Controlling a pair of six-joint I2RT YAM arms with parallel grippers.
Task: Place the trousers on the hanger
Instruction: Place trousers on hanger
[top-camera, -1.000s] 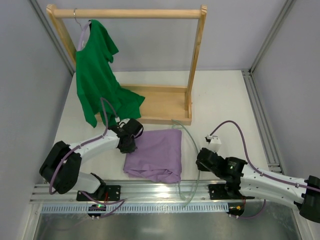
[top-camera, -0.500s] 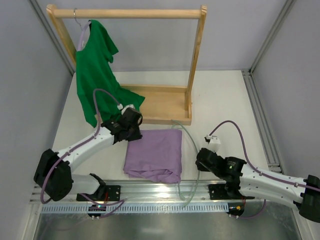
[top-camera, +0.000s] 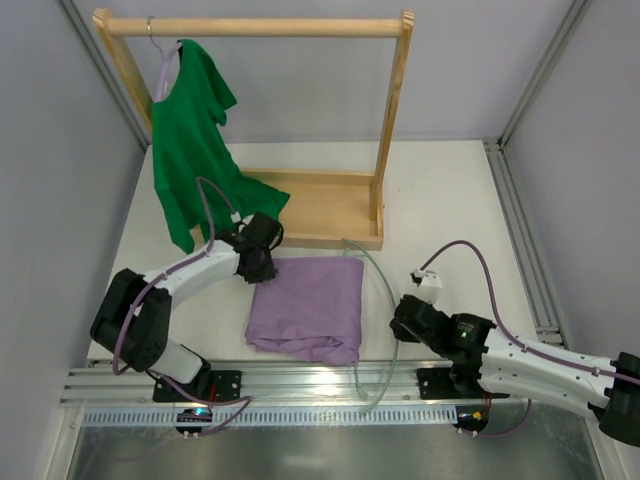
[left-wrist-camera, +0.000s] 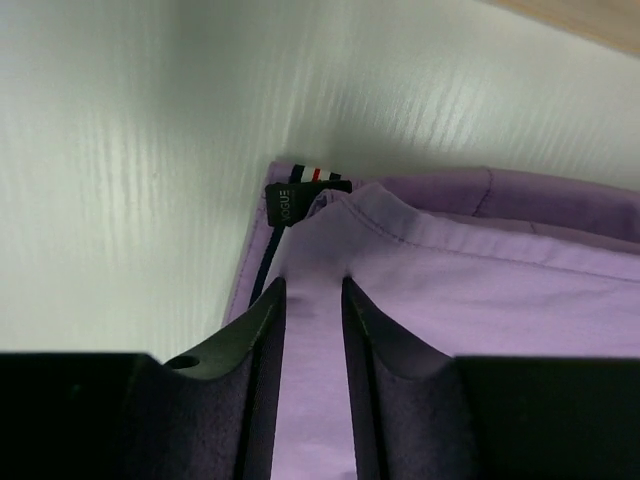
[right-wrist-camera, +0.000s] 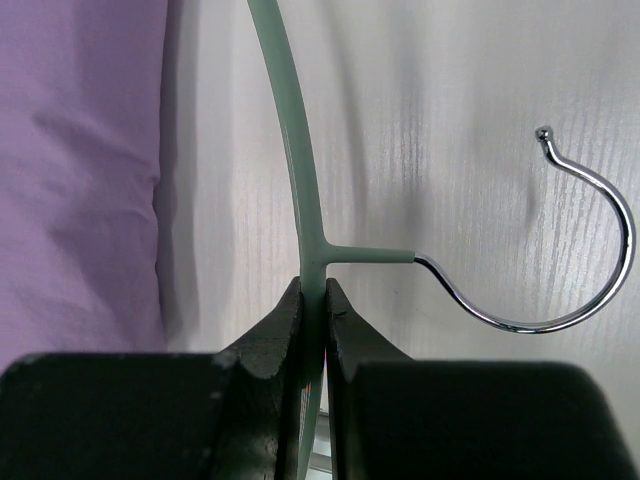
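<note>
The lilac trousers (top-camera: 310, 305) lie folded on the white table between the two arms. My left gripper (top-camera: 262, 268) is at their far left corner. In the left wrist view its jaws (left-wrist-camera: 310, 285) straddle a raised fold of the trousers (left-wrist-camera: 480, 280) just behind the striped label (left-wrist-camera: 312, 174). The pale green hanger (top-camera: 385, 280) curves along the right side of the trousers. My right gripper (top-camera: 402, 318) is shut on it. The right wrist view shows these jaws (right-wrist-camera: 312, 285) clamped on the hanger (right-wrist-camera: 290, 150) just below its neck, with the metal hook (right-wrist-camera: 600, 300) pointing right and the trousers (right-wrist-camera: 80, 170) at the left.
A wooden rack (top-camera: 390, 120) stands at the back, its base (top-camera: 320, 205) just behind the trousers. A dark green shirt (top-camera: 190, 160) hangs from it on a lavender hanger (top-camera: 163, 75), close behind my left arm. A metal rail (top-camera: 300, 380) runs along the near edge.
My left gripper rose from the left edge of the trousers, then settled at their far left corner with its jaws a little wider. The right arm and the hanger have stayed still.
</note>
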